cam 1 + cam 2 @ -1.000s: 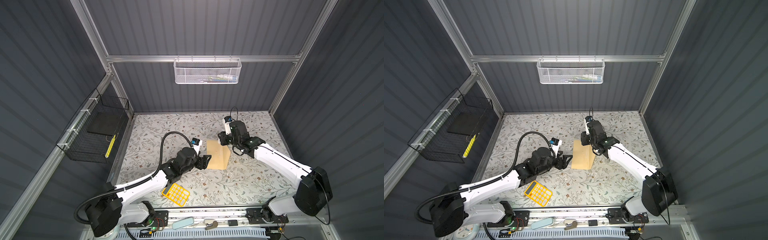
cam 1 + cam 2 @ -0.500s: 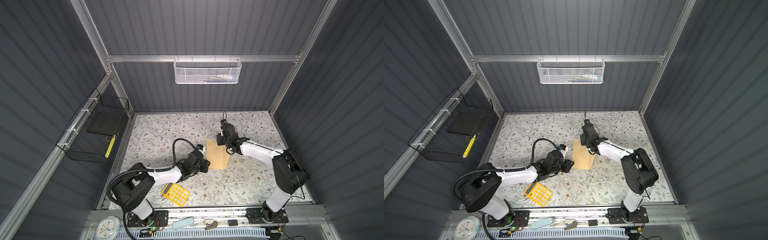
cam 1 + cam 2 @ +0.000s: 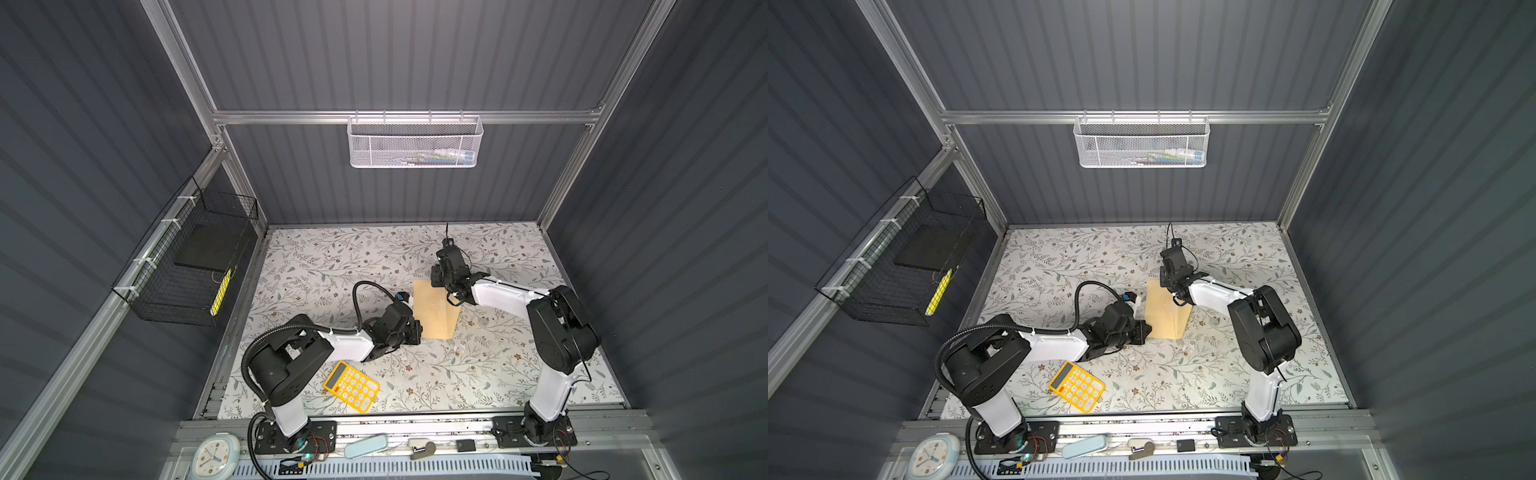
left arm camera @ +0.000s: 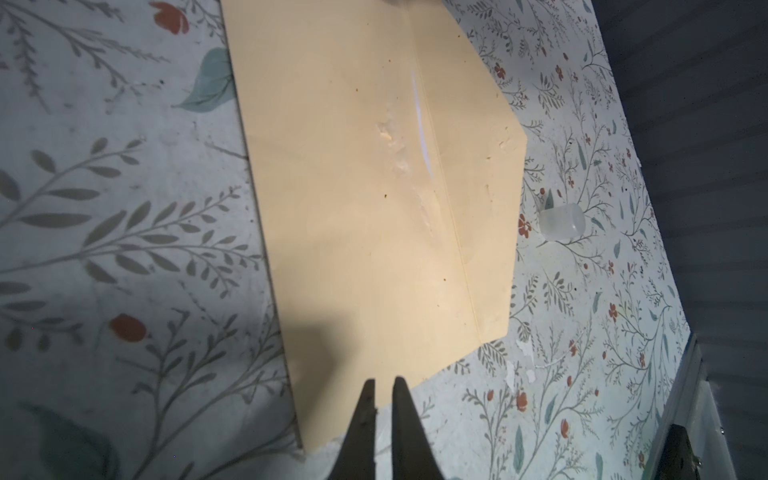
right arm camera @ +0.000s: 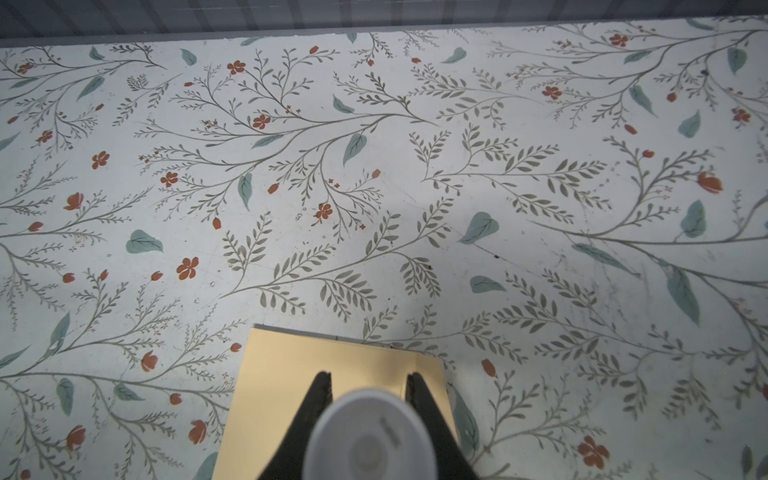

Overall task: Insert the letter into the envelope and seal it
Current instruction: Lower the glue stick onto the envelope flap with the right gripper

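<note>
Your right gripper (image 5: 369,380) is clamped around the white glue stick (image 5: 370,436), whose hidden far end aims at the envelope (image 5: 291,374), so sealing looks to be the step in hand. The envelope lies flat on the floral table (image 5: 374,187) between both arms. Its flap is folded out and open, presumably so the inner side faces the stick. Shiny smears (image 4: 395,153) near the mouth suggest glue is already laid there, though that is a judgement from the sheen alone. The letter (image 4: 422,124) shows only as a thin white sliver at the mouth, so it seems to be tucked inside. Your left gripper (image 4: 383,388) has its fingers drawn almost together at the envelope's edge near a corner, likely to pin the paper against the stick's drag. Whether any paper is nipped between them you cannot tell. A clear cap (image 4: 561,222) sits on the table near the flap, not touching it.
</note>
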